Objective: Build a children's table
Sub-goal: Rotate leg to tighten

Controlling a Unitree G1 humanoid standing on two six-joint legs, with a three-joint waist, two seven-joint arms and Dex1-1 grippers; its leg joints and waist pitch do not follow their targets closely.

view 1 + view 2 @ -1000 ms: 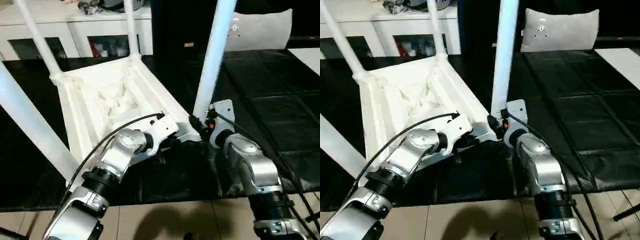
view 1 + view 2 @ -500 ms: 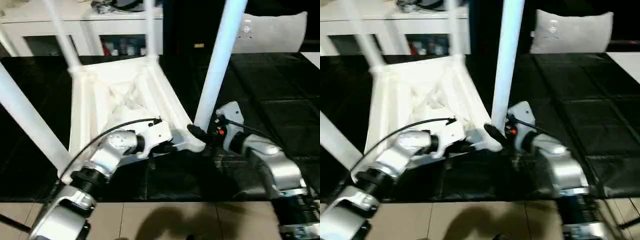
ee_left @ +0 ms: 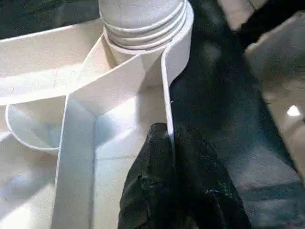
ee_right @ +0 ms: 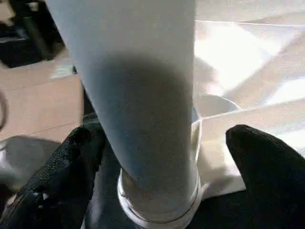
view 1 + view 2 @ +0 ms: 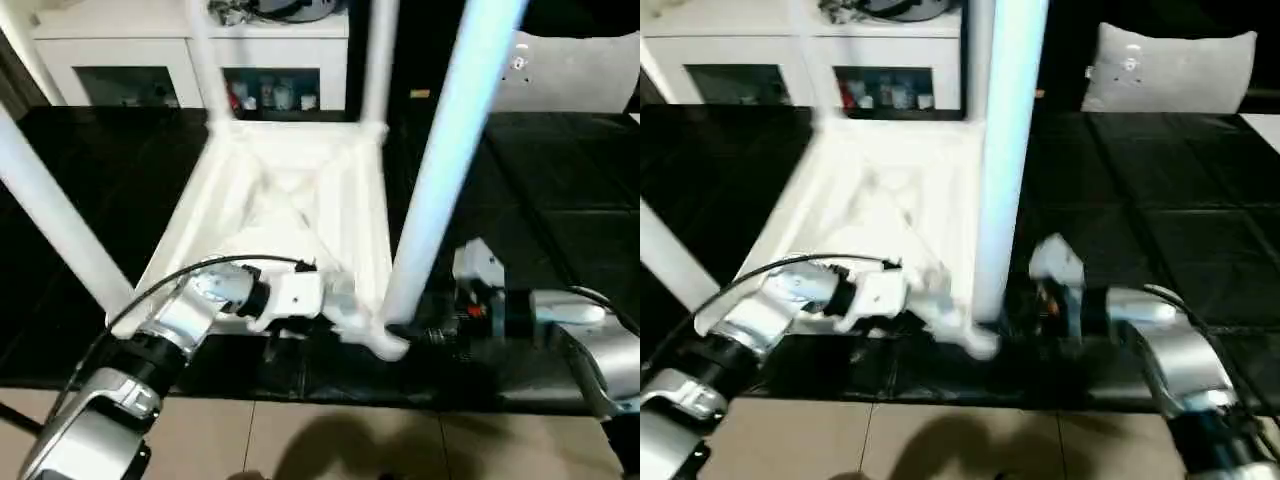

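Note:
The children's table (image 5: 290, 190) lies upside down on the black mat, ribbed underside up, with its white legs standing upward. My left gripper (image 5: 335, 312) is shut on the thin near rim of the top (image 3: 164, 86), its black fingers (image 3: 152, 157) pinching the wall just beside a corner socket. My right gripper (image 4: 167, 167) stands open around the base of the near right leg (image 5: 450, 170), one finger (image 4: 71, 167) on each side with a gap to the tube (image 4: 138, 95). That leg sits in its round socket.
A white cabinet (image 5: 180, 50) runs along the back, with a grey cushion (image 5: 580, 70) at the back right. The black mat (image 5: 560, 220) covers the work table under the children's table. Tan floor (image 5: 330, 440) shows at the near edge.
My right gripper's fingers have spread away from the near right leg. The left gripper keeps its pinch on the rim. The whole picture has shifted with the head.

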